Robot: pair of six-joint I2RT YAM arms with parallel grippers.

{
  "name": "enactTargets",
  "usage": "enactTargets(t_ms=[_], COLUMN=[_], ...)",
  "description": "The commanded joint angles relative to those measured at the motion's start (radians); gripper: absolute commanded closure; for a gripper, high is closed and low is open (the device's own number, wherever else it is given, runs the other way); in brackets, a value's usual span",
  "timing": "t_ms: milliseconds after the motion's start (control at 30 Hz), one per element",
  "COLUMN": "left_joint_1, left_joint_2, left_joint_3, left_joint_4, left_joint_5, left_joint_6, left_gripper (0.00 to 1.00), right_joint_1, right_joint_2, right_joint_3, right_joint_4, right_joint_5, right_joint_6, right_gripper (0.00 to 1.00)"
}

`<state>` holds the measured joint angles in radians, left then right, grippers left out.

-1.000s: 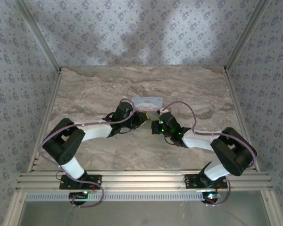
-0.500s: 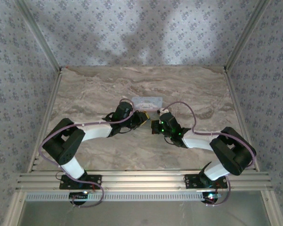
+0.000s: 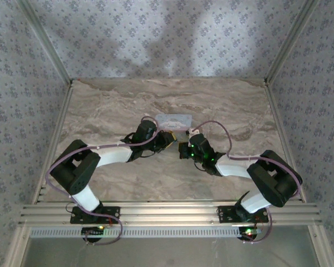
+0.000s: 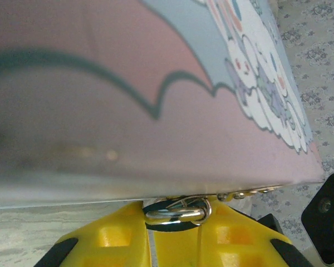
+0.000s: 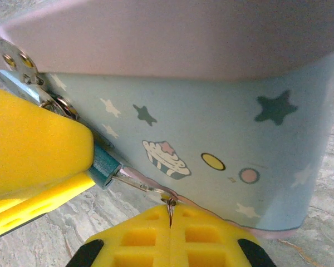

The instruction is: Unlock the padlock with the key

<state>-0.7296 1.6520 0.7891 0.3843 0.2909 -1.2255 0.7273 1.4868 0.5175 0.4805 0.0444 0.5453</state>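
Padlock (image 5: 104,169) is clamped between the closed fingers of the left hand (image 4: 153,216). Its teal body sticks out past the fingertips and its shackle is seen between the yellow pads (image 4: 234,236), under the tin (image 5: 228,128) rim. Key (image 5: 142,186) is pinched in the tightly closed right hand (image 5: 170,217), just ahead of its fingertips, reaching the padlock's end. The 2 hands are met beside the tin on the desk (image 3: 100,105).

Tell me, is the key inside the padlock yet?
Looks in: the thin key runs from the shut right gripper straight into the end of the teal padlock. How deep, cannot tell.
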Motion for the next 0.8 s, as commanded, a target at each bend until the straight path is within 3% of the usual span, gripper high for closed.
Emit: enactTargets(t_ms=[0, 767], left_joint_1=[-0.020, -0.021], left_joint_2=[0.019, 0.014], left_joint_3=[0.020, 0.019], left_joint_4=[0.016, 0.009], left_joint_5=[0.028, 0.030], left_joint_6=[-0.017, -0.015], left_gripper=[0.90, 0.90], right_joint_1=[0.005, 0.004], right_joint_2=[-0.017, 0.022], right_joint_3=[0.007, 0.049], right_joint_4=[0.137, 0.180], right_joint_5=[-0.029, -0.054], right_joint_6=[-0.028, -0.066], right_gripper=[1.00, 1.00])
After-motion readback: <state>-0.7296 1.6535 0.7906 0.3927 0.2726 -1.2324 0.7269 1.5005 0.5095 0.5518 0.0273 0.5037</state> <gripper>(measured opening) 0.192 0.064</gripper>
